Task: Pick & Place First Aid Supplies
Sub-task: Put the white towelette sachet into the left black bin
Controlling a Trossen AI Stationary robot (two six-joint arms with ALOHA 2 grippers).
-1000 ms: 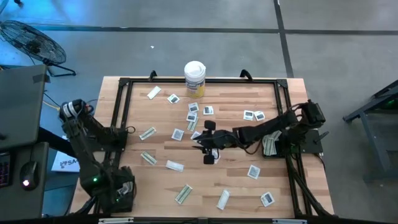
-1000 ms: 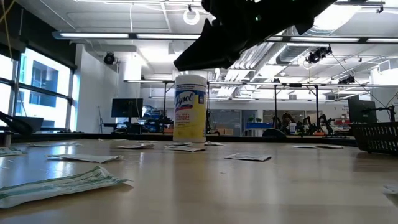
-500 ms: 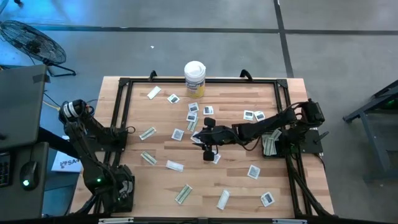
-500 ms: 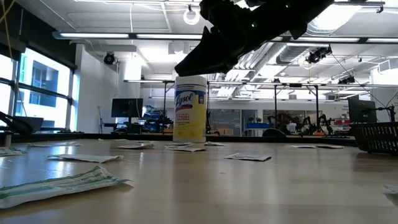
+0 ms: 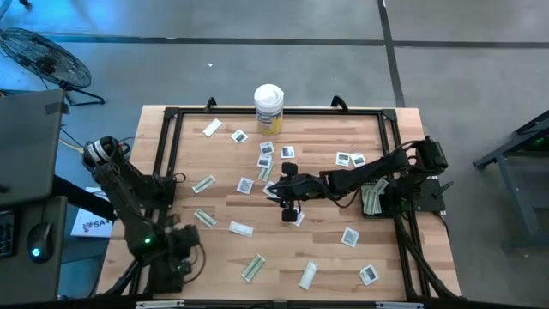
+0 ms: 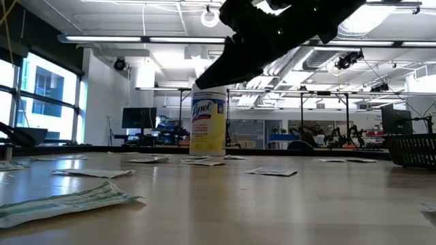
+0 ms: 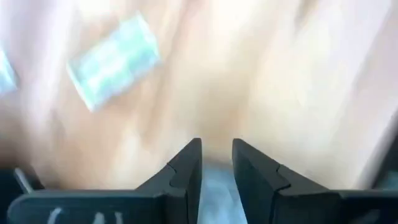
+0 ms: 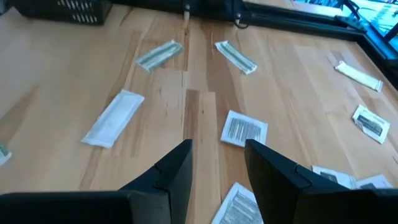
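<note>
The first aid supplies lie flat and scattered over the wooden table (image 5: 326, 249): square white sachets (image 8: 244, 129), a white oblong wrapper (image 8: 115, 118) and pale-green wrappers (image 8: 160, 55). My right gripper (image 8: 217, 146) hangs open above the table's middle (image 5: 279, 190), with sachets on the table below it and nothing between its fingers. My left gripper (image 5: 182, 251) is near the table's left near corner. In its blurred wrist view the fingers (image 7: 216, 146) stand apart over the wood, a pale-green wrapper (image 7: 112, 59) lying ahead of them.
A tall white canister with a yellow label (image 5: 268, 108) stands at the far edge. A black basket (image 5: 371, 199) with wrappers in it sits by the right arm's base. Another black basket (image 8: 62, 9) stands toward the left near corner. A black frame (image 5: 163, 154) borders the table.
My left arm has swung out from the table's left near corner toward the table's right, and its gripper has turned. My right gripper has stayed over the middle of the table. No packet has visibly moved.
</note>
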